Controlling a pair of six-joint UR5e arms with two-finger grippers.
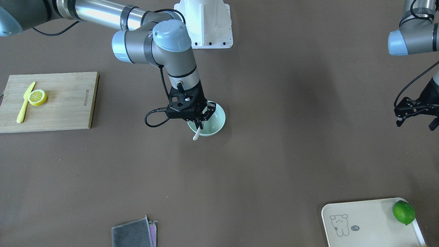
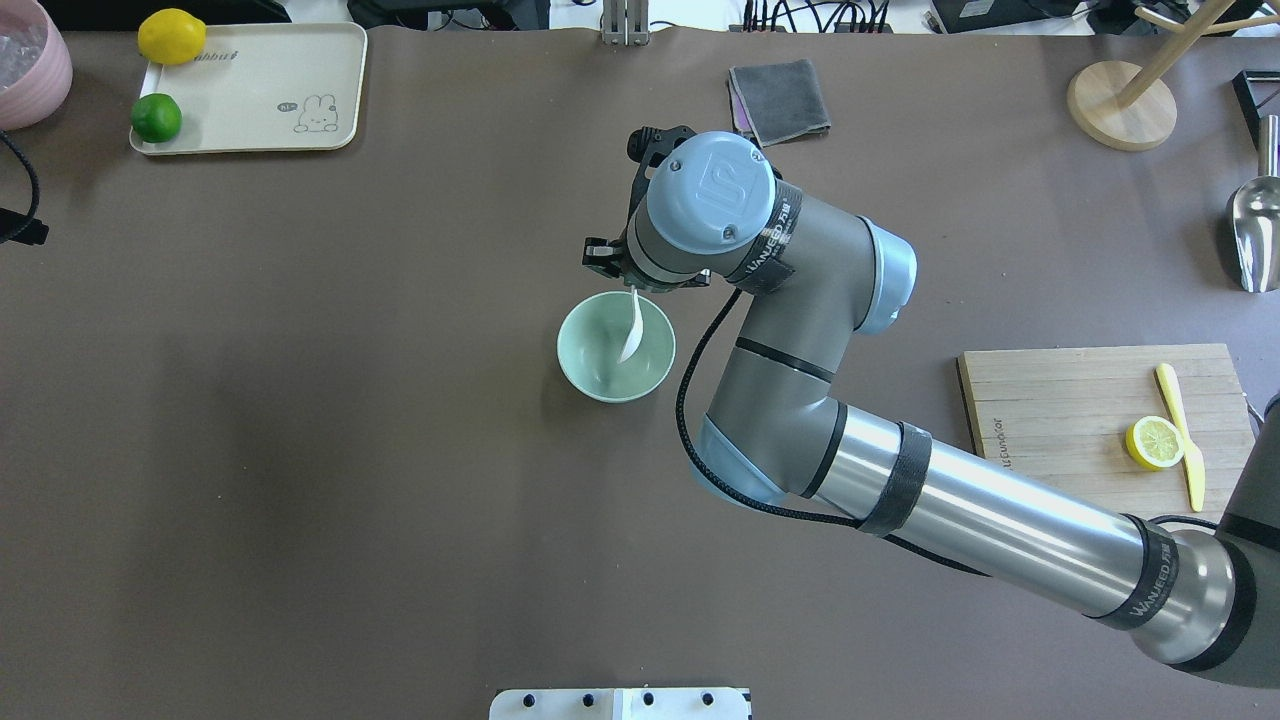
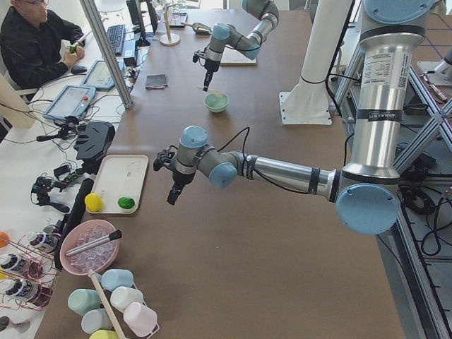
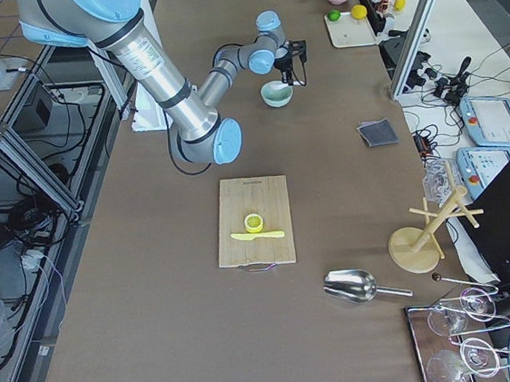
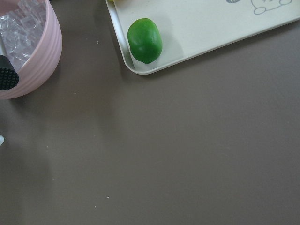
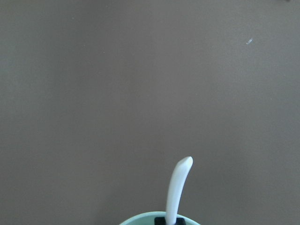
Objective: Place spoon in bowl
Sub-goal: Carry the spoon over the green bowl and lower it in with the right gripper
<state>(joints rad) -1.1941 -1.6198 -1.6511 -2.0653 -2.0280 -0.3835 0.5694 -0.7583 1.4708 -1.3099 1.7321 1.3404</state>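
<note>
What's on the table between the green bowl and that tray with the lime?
Nothing; the overhead view shows only bare brown table between the bowl and the tray.

spoon (image 2: 632, 335) is in the bowl (image 2: 595, 365), handle over the far rim. cutting board (image 2: 1060, 410) sits right of the bowl, cloth (image 2: 782, 100) behind it, tray (image 2: 250, 85) back-left.

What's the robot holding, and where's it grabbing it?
The right hand grips the white spoon by its handle, over the green bowl. The left hand is empty.

The right gripper (image 1: 201, 120) hides the ten-o'clock rim of the bowl (image 1: 216, 121) and much of the spoon (image 1: 196, 134); its wrist view cuts both off at six o'clock.
</note>
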